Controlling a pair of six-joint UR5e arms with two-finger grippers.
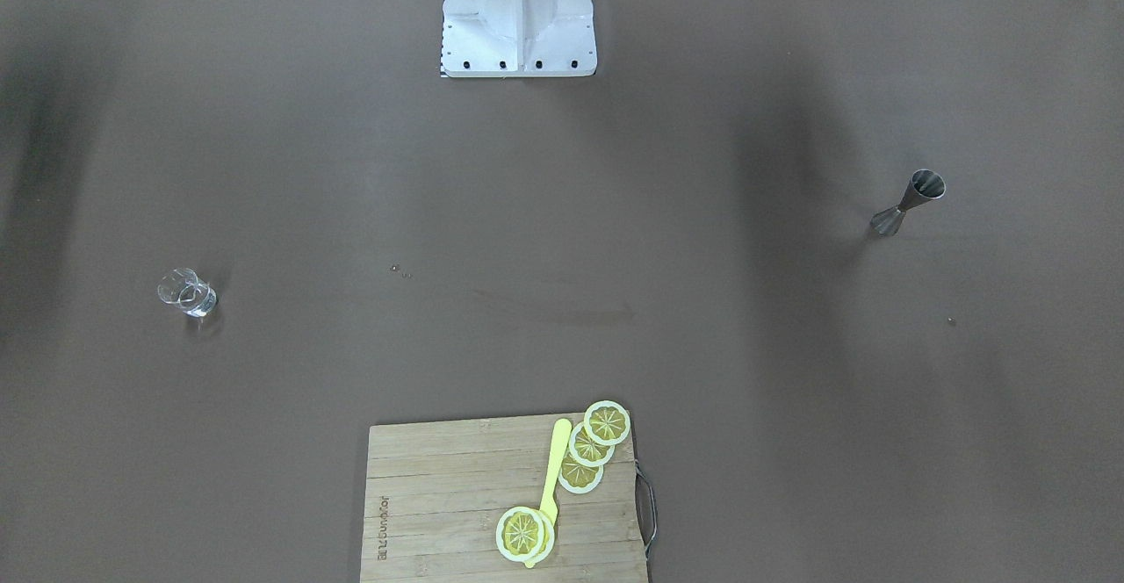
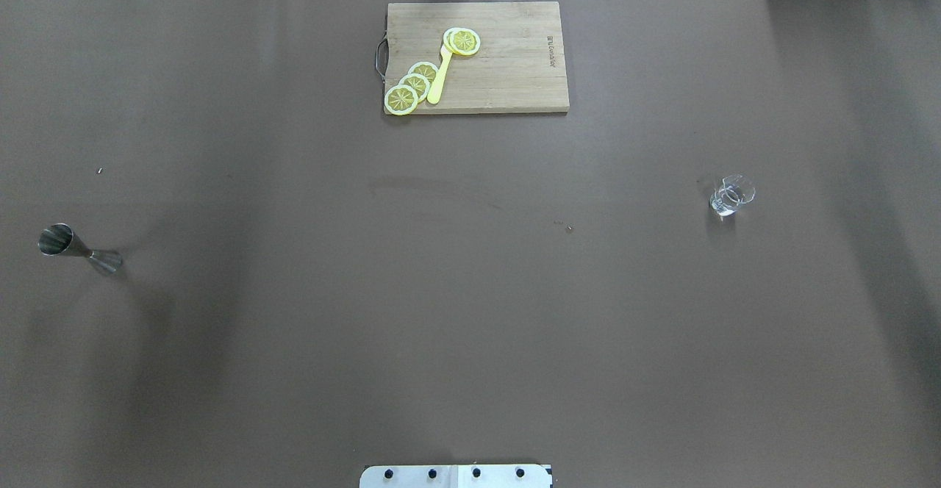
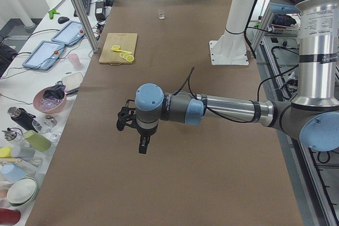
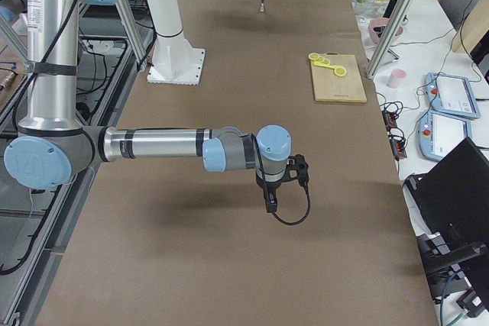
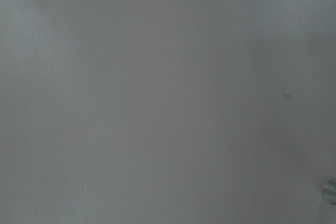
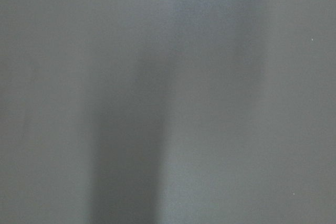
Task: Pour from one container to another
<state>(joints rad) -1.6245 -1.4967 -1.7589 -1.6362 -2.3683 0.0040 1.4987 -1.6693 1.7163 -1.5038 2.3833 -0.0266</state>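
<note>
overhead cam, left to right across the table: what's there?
metal jigger → wooden cutting board → small clear glass

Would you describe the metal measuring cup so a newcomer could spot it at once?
On the brown table, look away from the wooden cutting board, towards the robot's left side. There the steel hourglass-shaped jigger stands alone; it is the only metal vessel, unlike the clear glass opposite.
</note>
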